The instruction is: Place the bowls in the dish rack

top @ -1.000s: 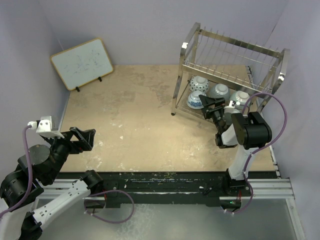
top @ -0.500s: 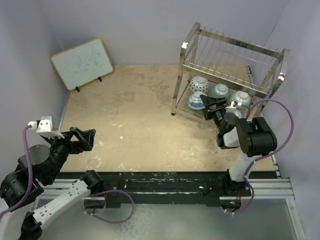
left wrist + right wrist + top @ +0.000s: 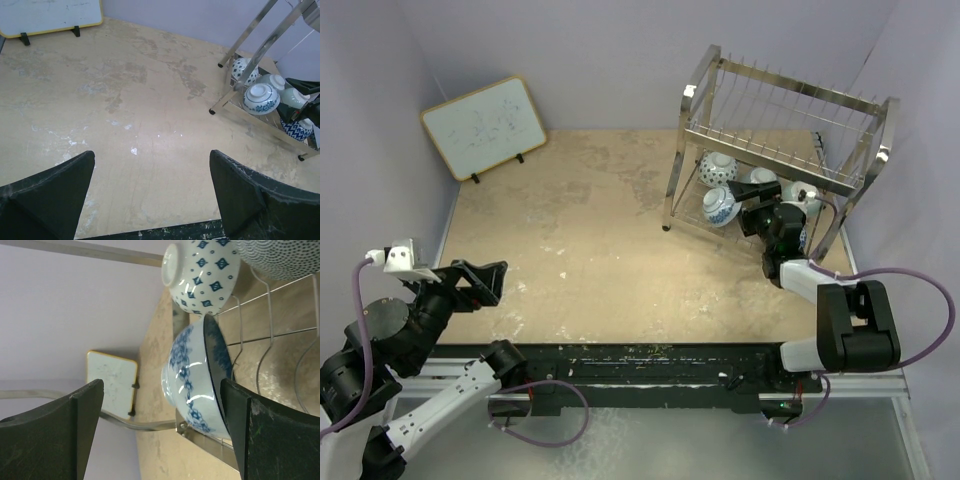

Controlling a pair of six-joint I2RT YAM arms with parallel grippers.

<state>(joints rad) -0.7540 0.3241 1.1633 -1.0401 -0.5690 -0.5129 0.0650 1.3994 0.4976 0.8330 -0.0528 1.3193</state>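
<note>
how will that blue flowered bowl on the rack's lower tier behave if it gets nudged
The blue flowered bowl looks glazed and glossy, so probably hard, slippery and chip-prone. It sits upside down, tilted, on the dish rack's thin wires, so a nudge could slide or tip it towards the diamond-patterned bowl beside it.

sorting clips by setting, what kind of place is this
Probably a robot test cell, not a kitchen: plain lilac walls enclose a worn tabletop bearing a dish rack and a small whiteboard.
</note>
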